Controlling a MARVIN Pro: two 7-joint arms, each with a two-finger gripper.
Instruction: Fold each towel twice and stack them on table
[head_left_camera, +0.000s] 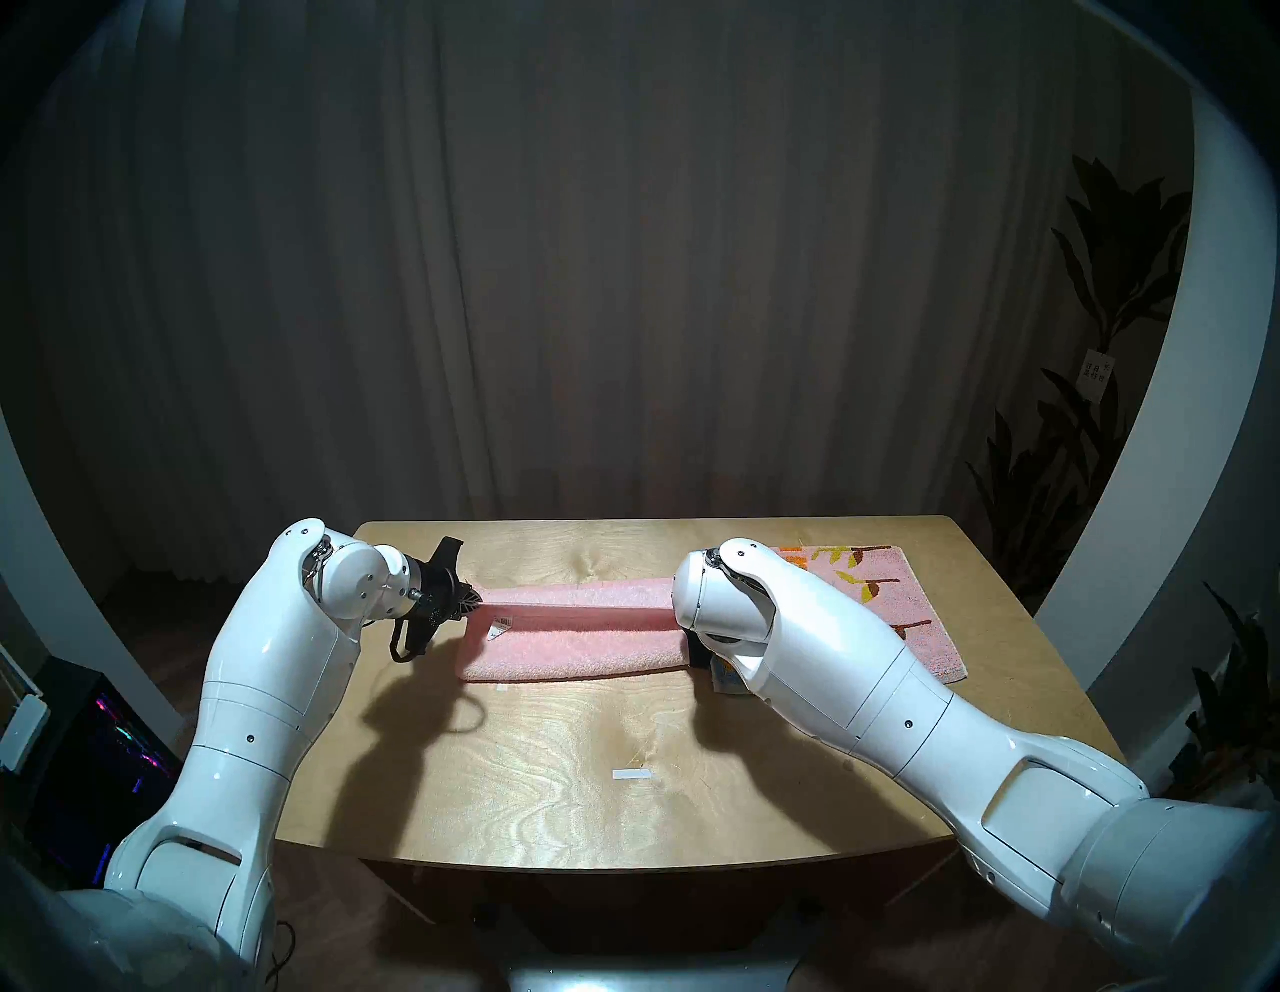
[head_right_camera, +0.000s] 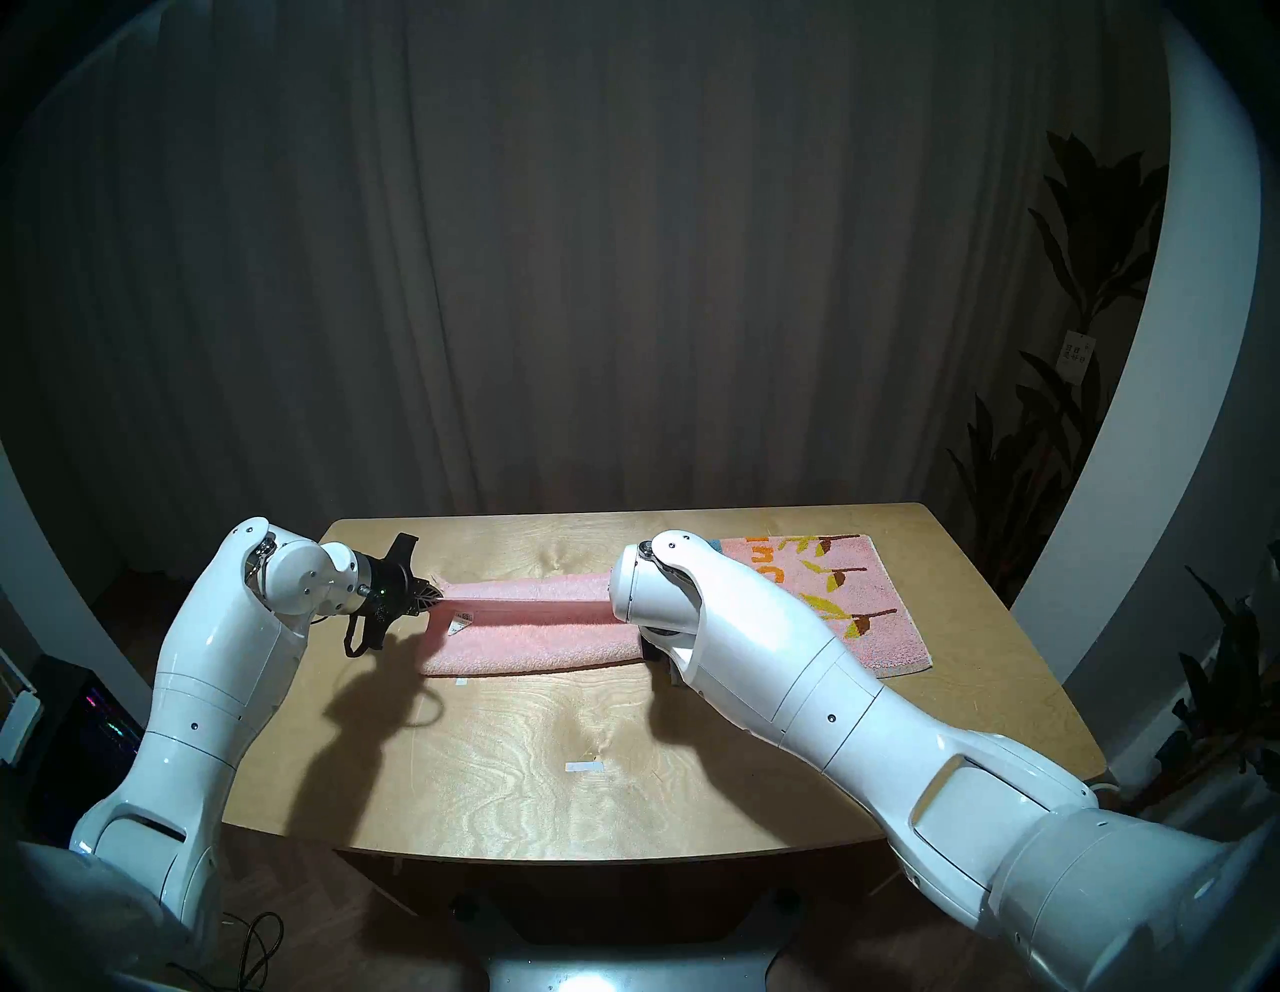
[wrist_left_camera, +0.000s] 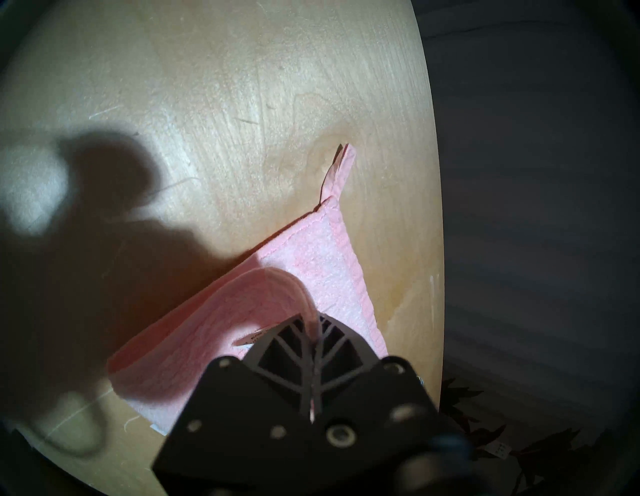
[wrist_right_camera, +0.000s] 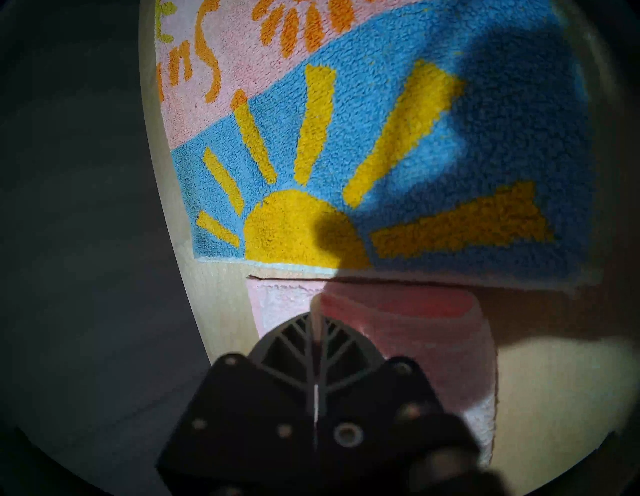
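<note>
Left fingers (wrist_left_camera: 313, 332): clenched on pink towel (head_left_camera: 589, 641) edge.
Right fingers (wrist_right_camera: 316, 320): clenched on its other end.
Sun towel (wrist_right_camera: 363, 121): flat on counter (head_left_camera: 554, 762).

Plain towel (head_left_camera: 575, 634) on table (head_left_camera: 554, 776), left of patterned towel (head_left_camera: 893, 609).

A dim room is seen around a brightly lit table (head_left_camera: 623, 783), the light falling from above and in front of the head camera. Hard arm shadows are cast on the wood toward 6 o'clock, and glare is carried on the white arm shells. Every view is ringed by a dark fisheye rim, with edges bowed. In the wrist views, the left gripper (wrist_left_camera: 313, 341) and right gripper (wrist_right_camera: 317, 332) are rendered dark and soft, and heavy shadow is spread at 9 o'clock and 3 o'clock.
</note>
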